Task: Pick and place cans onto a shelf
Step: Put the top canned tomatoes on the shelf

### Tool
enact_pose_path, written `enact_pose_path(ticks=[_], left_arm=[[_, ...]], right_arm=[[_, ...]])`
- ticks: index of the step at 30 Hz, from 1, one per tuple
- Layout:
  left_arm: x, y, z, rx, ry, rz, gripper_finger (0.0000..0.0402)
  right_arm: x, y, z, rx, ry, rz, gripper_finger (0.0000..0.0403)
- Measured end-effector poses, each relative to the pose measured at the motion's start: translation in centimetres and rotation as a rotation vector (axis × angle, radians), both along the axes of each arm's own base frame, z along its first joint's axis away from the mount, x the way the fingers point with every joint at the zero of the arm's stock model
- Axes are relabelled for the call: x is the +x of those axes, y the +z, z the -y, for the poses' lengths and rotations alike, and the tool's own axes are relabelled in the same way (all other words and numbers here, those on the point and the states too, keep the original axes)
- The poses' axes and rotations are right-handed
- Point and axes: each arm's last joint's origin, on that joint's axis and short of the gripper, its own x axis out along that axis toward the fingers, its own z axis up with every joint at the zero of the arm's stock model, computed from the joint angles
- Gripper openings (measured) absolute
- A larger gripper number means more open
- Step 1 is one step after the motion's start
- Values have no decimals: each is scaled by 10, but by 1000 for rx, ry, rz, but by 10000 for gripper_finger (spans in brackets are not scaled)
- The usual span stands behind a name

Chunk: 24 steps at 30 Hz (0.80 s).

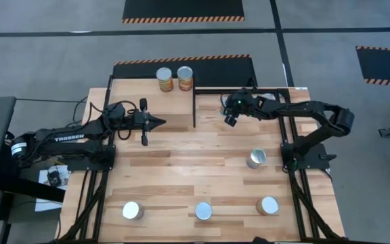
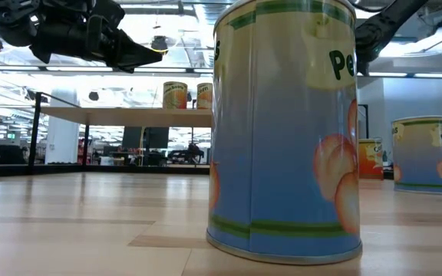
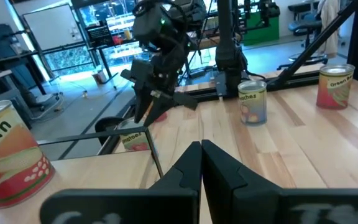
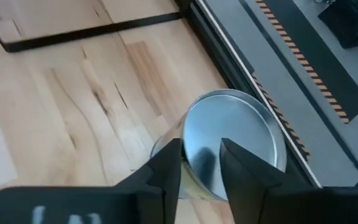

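Right gripper [image 1: 230, 116] sits at the table's back right, fingers spread and empty, directly above a silver-topped cylindrical tin [image 4: 241, 124]. The fingers are not clamped on the tin. It stands upright on light wood near the rear edge, right of the black divider bar [image 1: 194, 107]. Can't tell if that spot is part of the raised light-wood shelf [image 1: 141, 91].

Two orange-labelled tins [image 1: 175, 79] stand side by side on the shelf's back edge, just apart.

Left gripper [image 1: 160, 123] is closed and holds nothing, hovering in front of the shelf.

Five more silver-topped tins are on the plank tabletop [image 1: 181, 169] — one mid-right [image 1: 256, 158], three in a front row [image 1: 203, 211], one at the back right partly hidden by the right arm.
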Motion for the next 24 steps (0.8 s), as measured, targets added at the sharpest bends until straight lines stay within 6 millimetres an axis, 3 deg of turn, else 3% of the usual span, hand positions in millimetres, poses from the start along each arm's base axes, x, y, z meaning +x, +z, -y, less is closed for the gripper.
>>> enact_pose_path(ticks=[11,14,18,24], left_arm=[[0,0,0,-6,2,-3,1],[0,-1,0,-8,2,-8,1],[0,-2,0,-11,2,-15,1],[0,-2,0,-6,1,-16,1]], right_arm=[[10,2,3,24,44,-71,16],[12,9,-4,49,96,-101,9],[17,24,-28,117,240,-75,11],[30,41,-90,239,646,32,6]])
